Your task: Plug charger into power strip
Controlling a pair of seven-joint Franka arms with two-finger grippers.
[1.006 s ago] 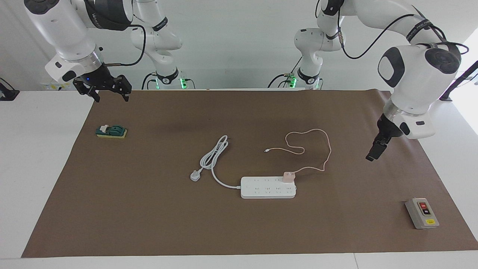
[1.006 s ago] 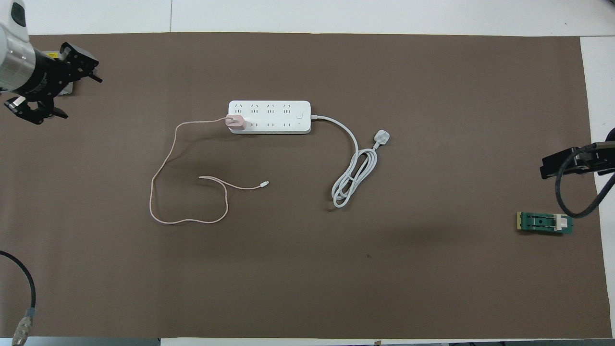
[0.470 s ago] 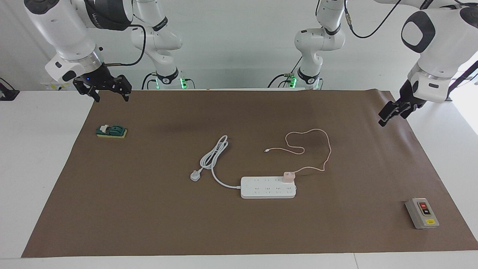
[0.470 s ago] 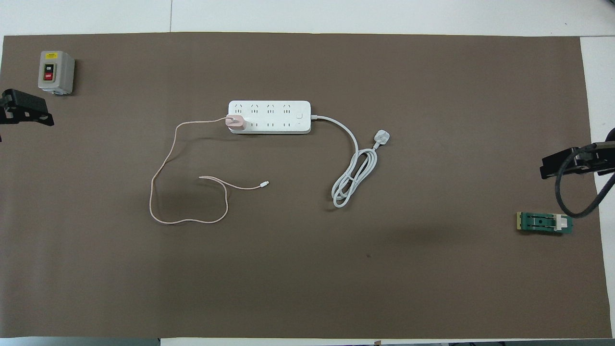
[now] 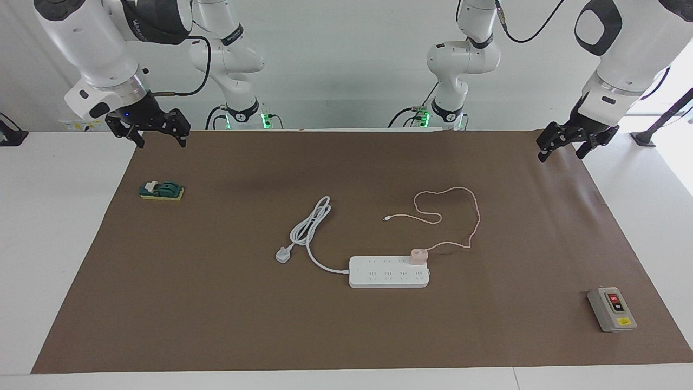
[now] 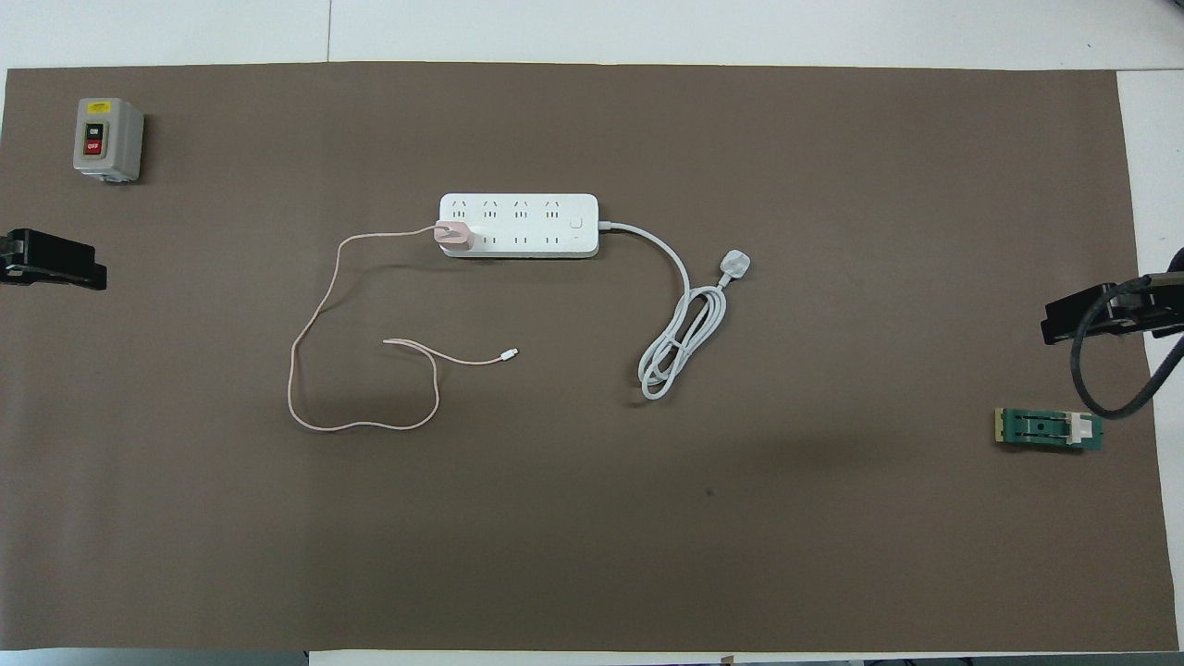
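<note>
The white power strip (image 5: 389,272) (image 6: 518,225) lies flat in the middle of the brown mat. The pale pink charger (image 5: 418,256) (image 6: 453,236) stands in a socket at the strip's end toward the left arm. Its thin pink cable (image 5: 472,227) (image 6: 305,333) runs off in a loose loop on the mat. My left gripper (image 5: 560,151) (image 6: 55,264) hangs open and empty over the mat's side edge at the left arm's end. My right gripper (image 5: 162,142) (image 6: 1101,314) waits open and empty over the mat's side edge at the right arm's end.
A grey box with red and black buttons (image 5: 612,309) (image 6: 108,139) sits at the left arm's end. A green block (image 5: 161,190) (image 6: 1048,429) lies under the right gripper's side. The strip's white cord ends in a three-pin plug (image 5: 282,254) (image 6: 735,266).
My left arm has lifted away from above the mat beside the cable and drawn back to the mat's side edge. The charger, strip and right arm have not moved.
</note>
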